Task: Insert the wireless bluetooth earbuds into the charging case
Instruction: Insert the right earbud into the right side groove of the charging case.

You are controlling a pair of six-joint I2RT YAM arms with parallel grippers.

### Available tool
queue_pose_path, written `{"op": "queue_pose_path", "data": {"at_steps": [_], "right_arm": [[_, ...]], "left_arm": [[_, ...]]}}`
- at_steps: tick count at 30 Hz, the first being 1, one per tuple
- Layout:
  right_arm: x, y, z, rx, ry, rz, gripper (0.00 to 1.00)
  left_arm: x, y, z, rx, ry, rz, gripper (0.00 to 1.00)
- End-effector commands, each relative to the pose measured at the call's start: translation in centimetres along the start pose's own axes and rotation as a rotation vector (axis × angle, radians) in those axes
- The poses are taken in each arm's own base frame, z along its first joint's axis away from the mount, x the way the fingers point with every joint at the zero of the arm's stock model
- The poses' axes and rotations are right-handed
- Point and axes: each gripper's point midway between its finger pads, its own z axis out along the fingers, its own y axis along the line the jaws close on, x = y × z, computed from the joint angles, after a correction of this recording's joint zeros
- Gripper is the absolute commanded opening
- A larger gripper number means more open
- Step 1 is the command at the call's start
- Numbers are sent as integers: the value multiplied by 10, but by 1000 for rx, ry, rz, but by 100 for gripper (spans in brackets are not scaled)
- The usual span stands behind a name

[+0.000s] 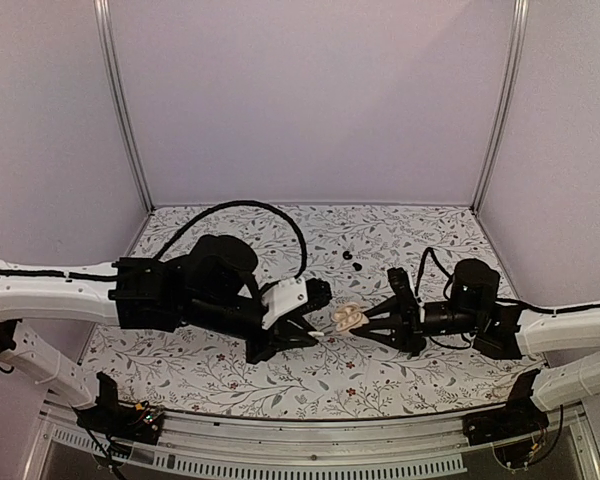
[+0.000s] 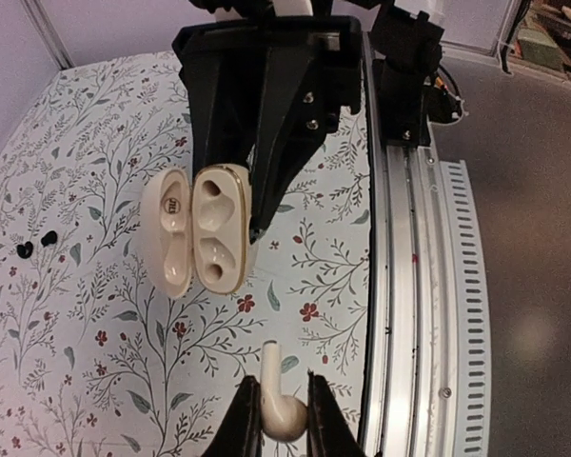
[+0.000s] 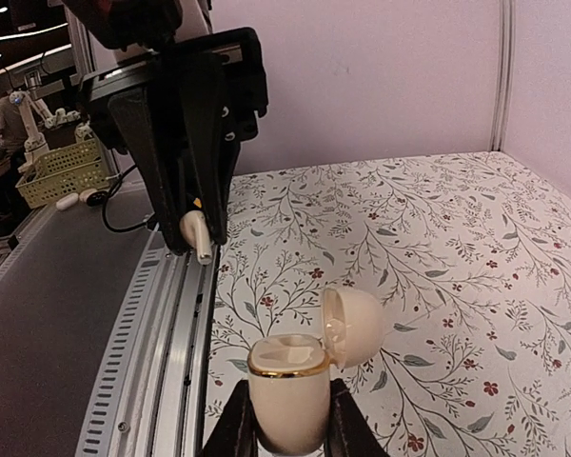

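Over the near half of the table (image 1: 230,375), your left gripper (image 2: 284,405) pinches a cream earbud (image 2: 271,369); facing it closely, your right gripper (image 3: 287,428) clasps the open charging case (image 3: 287,381).

The only marking in view is a small mark (image 2: 171,205) printed inside the open lid (image 2: 167,252) of the cream charging case (image 2: 219,238). It sits near the lid's upper end as the left wrist view shows it. Its characters are too small and blurred to read. No other lettering, number or label is legible.
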Motion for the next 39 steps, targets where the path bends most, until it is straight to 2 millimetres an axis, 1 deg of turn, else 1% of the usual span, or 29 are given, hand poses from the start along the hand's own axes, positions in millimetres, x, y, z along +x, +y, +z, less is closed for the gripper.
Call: {"op": "queue_pose_path", "data": {"at_steps": [1,7,14,22,32,39], "right_arm": [[-7,17,7,-92,-1,-39,0],[-5,31,13,-156,6,-60,0],[2,42,22,-217,26,-46,0],[4,45,28,-241,26,-25,0],[6,45,29,-240,22,-12,0],[4,45,29,-245,20,-11,0]], "left_arm": [[-2,-13,5,54,32,35,6],[-10,-15,11,62,19,46,6],[-17,-16,13,60,16,59,6],[-16,-21,17,81,30,73,6],[-12,-30,20,119,40,79,6],[-7,-16,31,50,90,63,5]]}}
